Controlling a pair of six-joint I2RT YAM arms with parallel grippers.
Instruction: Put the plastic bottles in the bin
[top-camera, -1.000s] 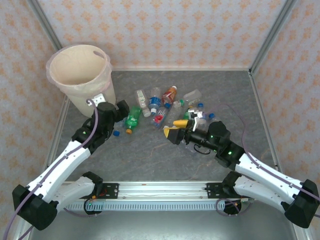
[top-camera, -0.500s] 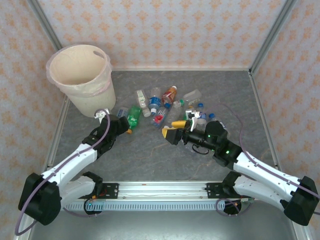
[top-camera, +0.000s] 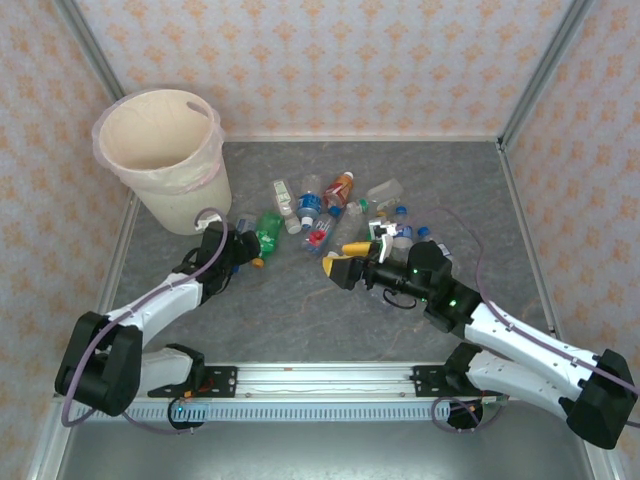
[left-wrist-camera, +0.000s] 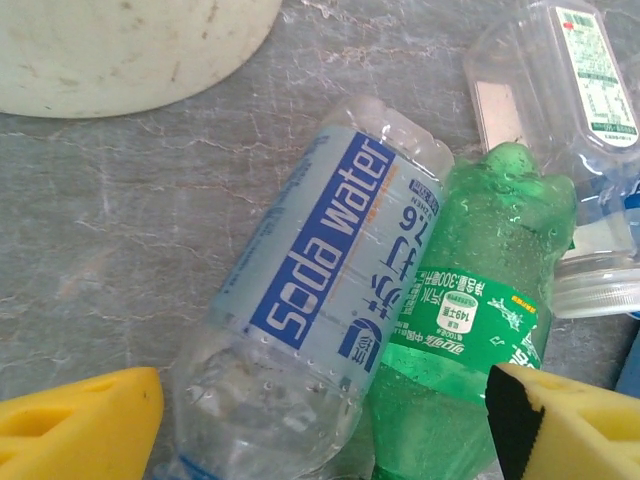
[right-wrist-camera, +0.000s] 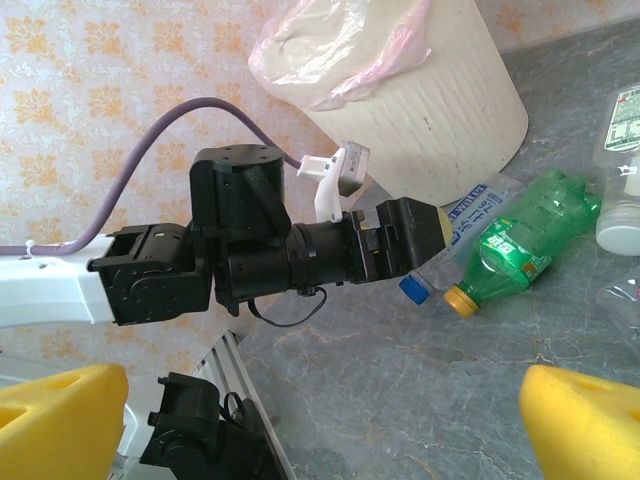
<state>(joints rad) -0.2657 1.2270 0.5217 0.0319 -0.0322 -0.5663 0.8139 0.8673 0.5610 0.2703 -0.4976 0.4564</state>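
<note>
CLEAN-UP BENCH: We found the bin (top-camera: 172, 200), a pinkish liner (top-camera: 205, 168) over its rim, standing upright just beyond the left jaws and off to their left. The left jaws stood wide apart, low over the grey surface (top-camera: 300, 300), with their yellow fingertips (left-wrist-camera: 85, 420) flanking two bottles that lay on their sides. A clear soda water bottle (left-wrist-camera: 320, 260) lay between them, nearer the left fingertip. A green bottle (left-wrist-camera: 470, 310) lay against it, nearer the right fingertip. We saw a sliver of surface between the left fingertip and the soda water bottle, and neither fingertip visibly pressed in. A clear flat-sided bottle (left-wrist-camera: 545, 80) lay beyond those jaws to the right. The other plastic bottles (top-camera: 345, 205), an orange bottle (top-camera: 341, 187) among them, lay scattered beyond the right jaws. The right jaws were spread fully and held nothing. They hovered over bare surface, facing the left arm's wrist (right-wrist-camera: 250, 250) with the bin behind it.
</note>
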